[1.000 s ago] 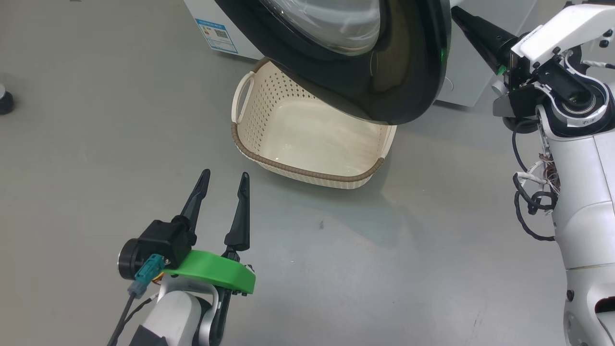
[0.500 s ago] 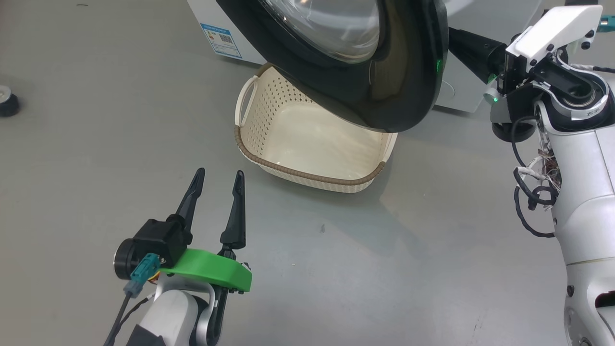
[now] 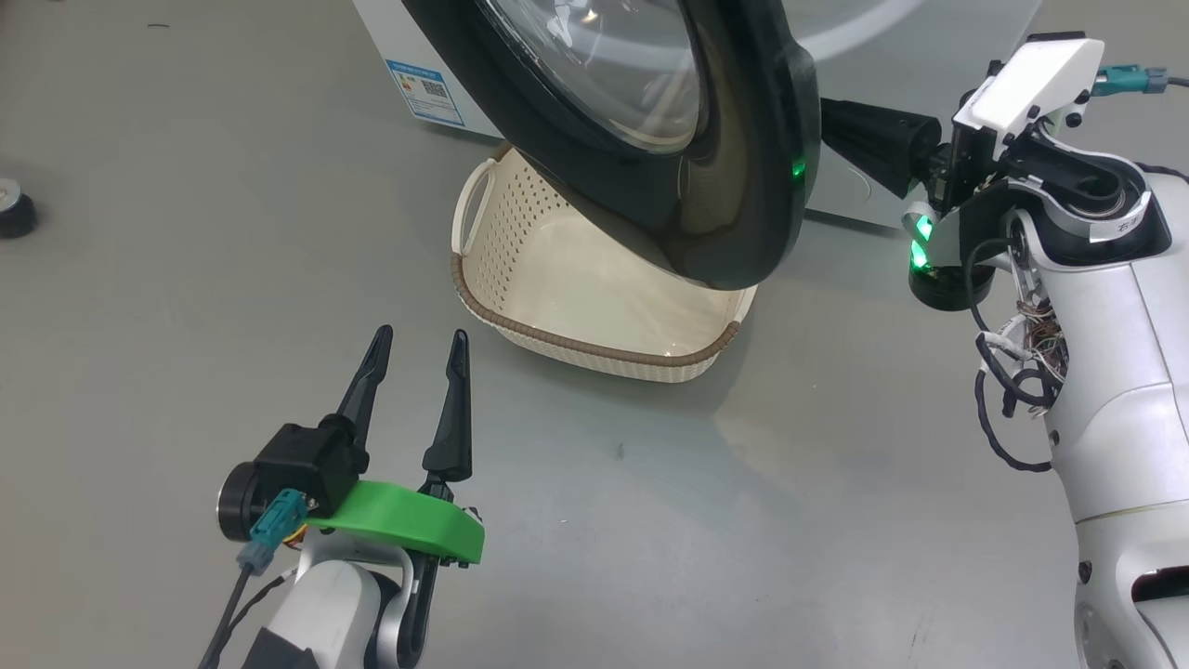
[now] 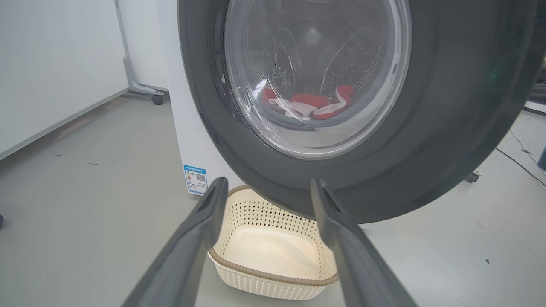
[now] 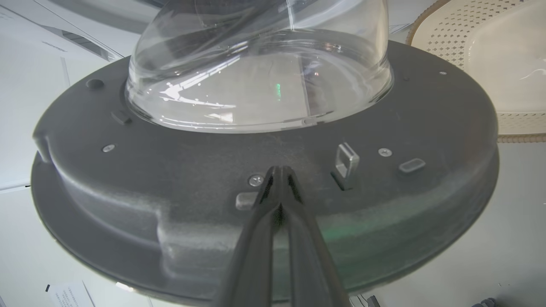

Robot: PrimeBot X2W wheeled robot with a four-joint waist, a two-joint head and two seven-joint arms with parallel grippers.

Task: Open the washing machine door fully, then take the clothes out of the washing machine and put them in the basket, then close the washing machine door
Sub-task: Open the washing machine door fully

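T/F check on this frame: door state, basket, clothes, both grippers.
1. The washing machine door is latched closed. False: it stands swung out from the washing machine, above the basket in the head view.
2. The basket is empty. True.
3. The left gripper holds the clothes. False: it is open and holds nothing; the clothes lie inside the washing machine, seen through the door's glass.
4. The right gripper is shut, tips at the door's inner face. True.
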